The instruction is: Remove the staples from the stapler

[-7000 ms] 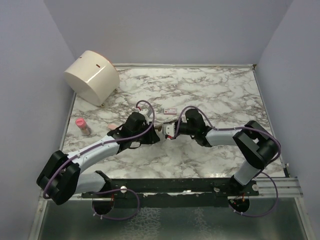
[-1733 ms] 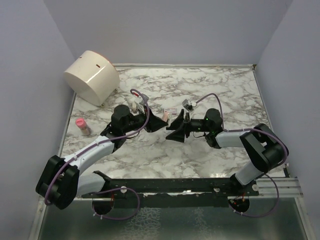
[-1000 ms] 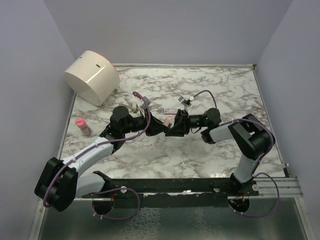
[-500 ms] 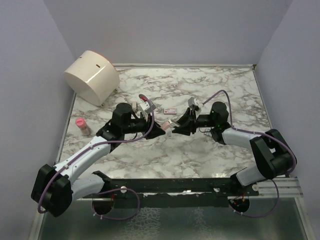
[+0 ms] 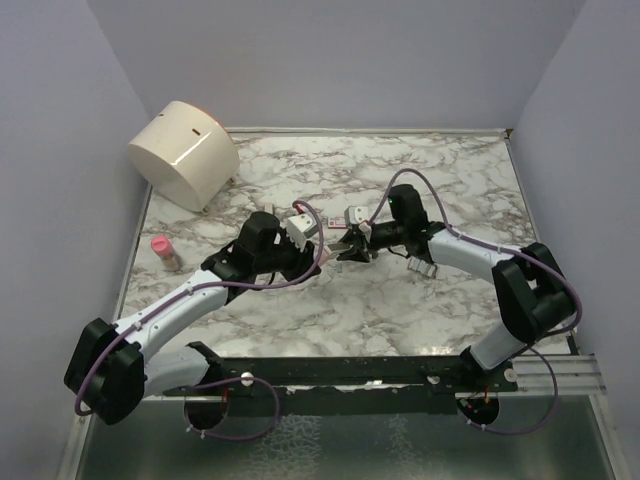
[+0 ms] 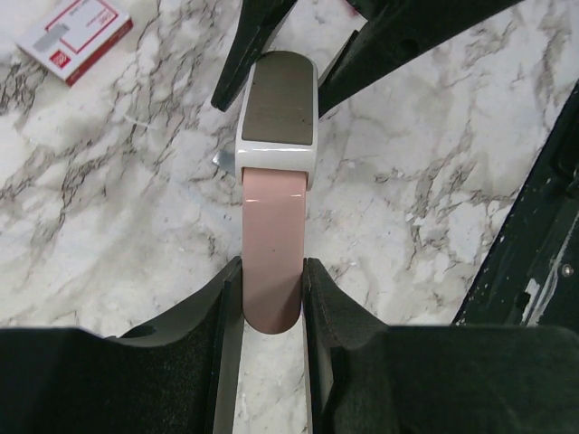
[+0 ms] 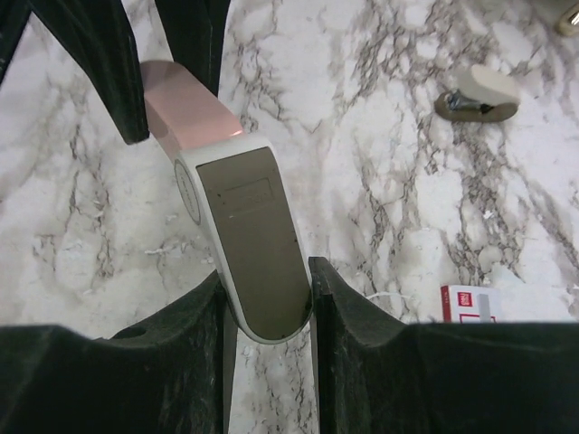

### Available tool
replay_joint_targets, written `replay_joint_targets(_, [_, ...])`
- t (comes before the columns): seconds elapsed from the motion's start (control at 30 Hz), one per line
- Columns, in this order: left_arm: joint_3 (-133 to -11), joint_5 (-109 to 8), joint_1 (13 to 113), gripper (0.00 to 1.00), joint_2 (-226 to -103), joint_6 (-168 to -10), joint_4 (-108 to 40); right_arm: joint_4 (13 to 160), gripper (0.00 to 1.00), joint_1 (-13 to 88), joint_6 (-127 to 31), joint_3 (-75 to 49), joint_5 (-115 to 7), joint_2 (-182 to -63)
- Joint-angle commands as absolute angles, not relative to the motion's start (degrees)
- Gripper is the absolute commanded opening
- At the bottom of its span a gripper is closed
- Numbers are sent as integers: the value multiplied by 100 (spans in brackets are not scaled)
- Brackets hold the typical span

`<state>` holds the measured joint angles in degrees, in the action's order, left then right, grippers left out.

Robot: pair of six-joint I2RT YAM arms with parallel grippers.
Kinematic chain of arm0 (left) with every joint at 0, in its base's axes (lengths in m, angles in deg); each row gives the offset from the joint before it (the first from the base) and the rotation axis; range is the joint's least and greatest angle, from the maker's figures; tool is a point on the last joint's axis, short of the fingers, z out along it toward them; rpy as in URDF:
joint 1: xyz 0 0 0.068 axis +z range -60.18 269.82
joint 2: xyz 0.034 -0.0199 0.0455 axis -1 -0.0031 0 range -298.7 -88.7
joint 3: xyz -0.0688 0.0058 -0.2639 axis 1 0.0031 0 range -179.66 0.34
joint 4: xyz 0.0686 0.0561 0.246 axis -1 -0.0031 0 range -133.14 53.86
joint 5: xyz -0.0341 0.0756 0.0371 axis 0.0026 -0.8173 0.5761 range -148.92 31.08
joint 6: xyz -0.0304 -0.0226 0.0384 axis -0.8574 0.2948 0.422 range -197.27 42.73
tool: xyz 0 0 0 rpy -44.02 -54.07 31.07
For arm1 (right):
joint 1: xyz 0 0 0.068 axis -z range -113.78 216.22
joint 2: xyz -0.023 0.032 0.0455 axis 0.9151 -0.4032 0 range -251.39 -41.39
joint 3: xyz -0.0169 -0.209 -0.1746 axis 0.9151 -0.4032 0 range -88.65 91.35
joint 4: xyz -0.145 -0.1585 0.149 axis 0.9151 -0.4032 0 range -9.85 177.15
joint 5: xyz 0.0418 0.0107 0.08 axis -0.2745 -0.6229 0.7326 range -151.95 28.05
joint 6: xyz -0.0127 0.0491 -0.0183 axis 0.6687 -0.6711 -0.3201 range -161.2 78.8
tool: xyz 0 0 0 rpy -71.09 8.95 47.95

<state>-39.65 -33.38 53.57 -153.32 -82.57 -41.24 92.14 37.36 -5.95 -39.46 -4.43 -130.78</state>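
The stapler (image 6: 275, 217) is pink with a white collar and a grey flat face (image 7: 256, 237). It hangs well above the marble table between the two arms, mid-table in the top view (image 5: 335, 246). My left gripper (image 6: 273, 271) is shut on its pink end. My right gripper (image 7: 269, 285) is shut on the rounded grey and white end. Each wrist view shows the other gripper's black fingers (image 6: 256, 41) (image 7: 109, 63) at the stapler's far end. The staples are hidden.
A red and white staple box (image 6: 74, 38) (image 7: 466, 304) lies on the table near the grippers. A small cream and grey object (image 7: 477, 93) lies further off. A pink bottle (image 5: 165, 252) and a cream drum (image 5: 185, 152) stand at the far left.
Both arms have swung and turned at the wrist, and the right gripper has closed on the stapler. The left gripper has risen, and the right forearm now reaches in from further back.
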Motion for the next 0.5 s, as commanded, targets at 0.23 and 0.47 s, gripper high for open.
replay_joint_targets(0.23, [-4094,-4038,5308,0,-15480,-8315,-4132,8129,1,2970,695,-3480,-1495,-13633])
replay_joint_targets(0.47, [-4026,-4081,5308,0,-15515,-8178,-4161,8443,1,2766,722,-3658,-2176,-13509])
